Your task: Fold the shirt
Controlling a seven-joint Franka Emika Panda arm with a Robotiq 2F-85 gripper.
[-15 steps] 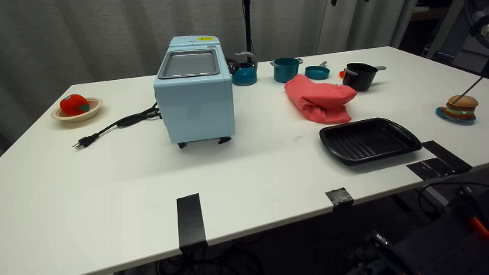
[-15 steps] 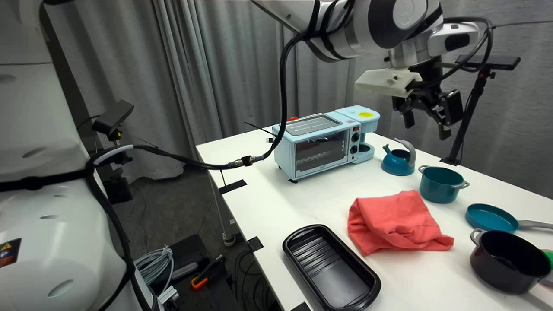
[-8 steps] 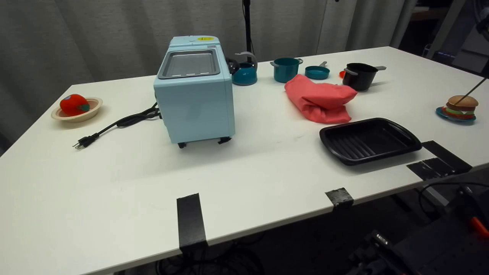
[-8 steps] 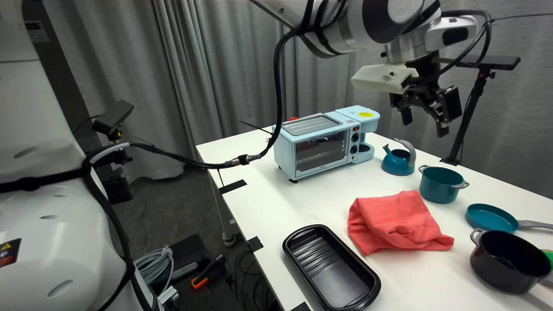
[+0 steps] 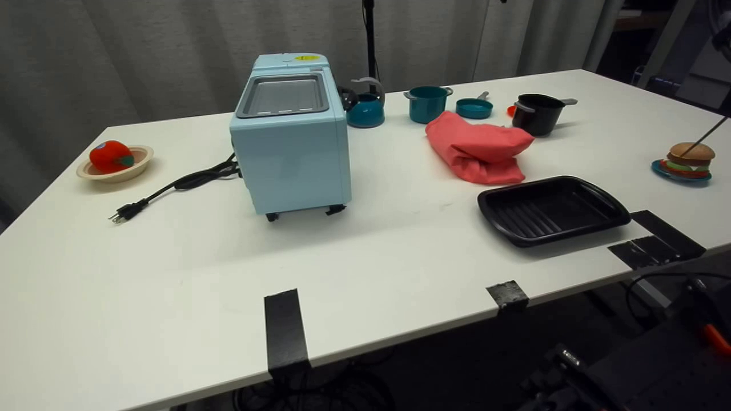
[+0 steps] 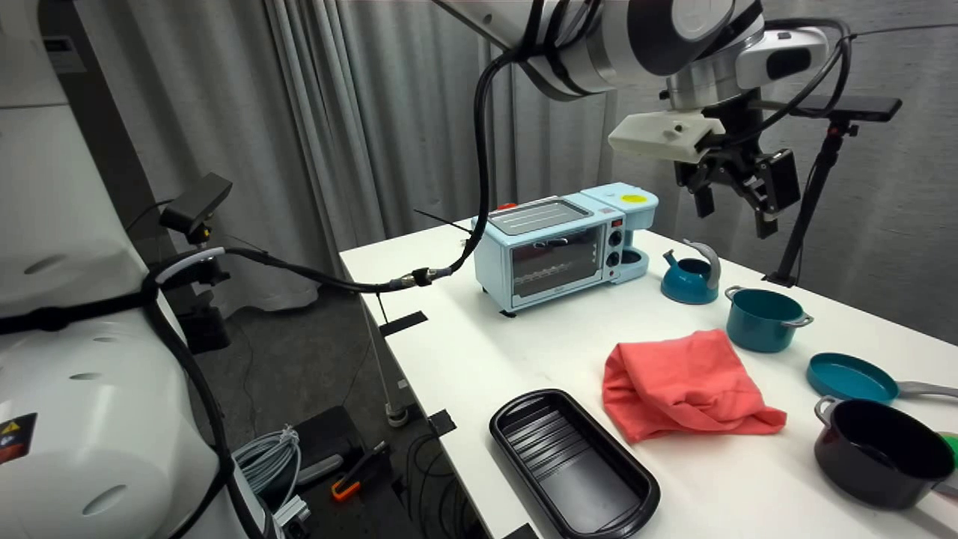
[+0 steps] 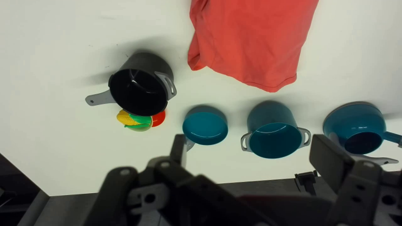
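Note:
The shirt is a salmon-red cloth, crumpled and partly doubled over on the white table. It shows in both exterior views [image 5: 477,145] [image 6: 685,382]. In the wrist view the cloth [image 7: 254,40] is at the top and cut off by the frame edge. My gripper [image 6: 737,217] hangs in the air above the table's far side, beyond the cloth and well above the pots. In the wrist view the gripper [image 7: 249,142] has its two fingers wide apart with nothing between them. It is apart from the cloth.
A black tray [image 6: 572,464] lies beside the cloth. A teal pot [image 6: 767,320], teal pan [image 6: 849,376], black pot [image 6: 883,453] and teal kettle [image 6: 690,281] stand around it. A light-blue toaster oven [image 6: 557,251] and a toy burger [image 5: 688,160] are farther off.
My gripper has risen slightly and shifted a little left in an exterior view since one second ago. It looks still over the last half second. The cloth has not moved.

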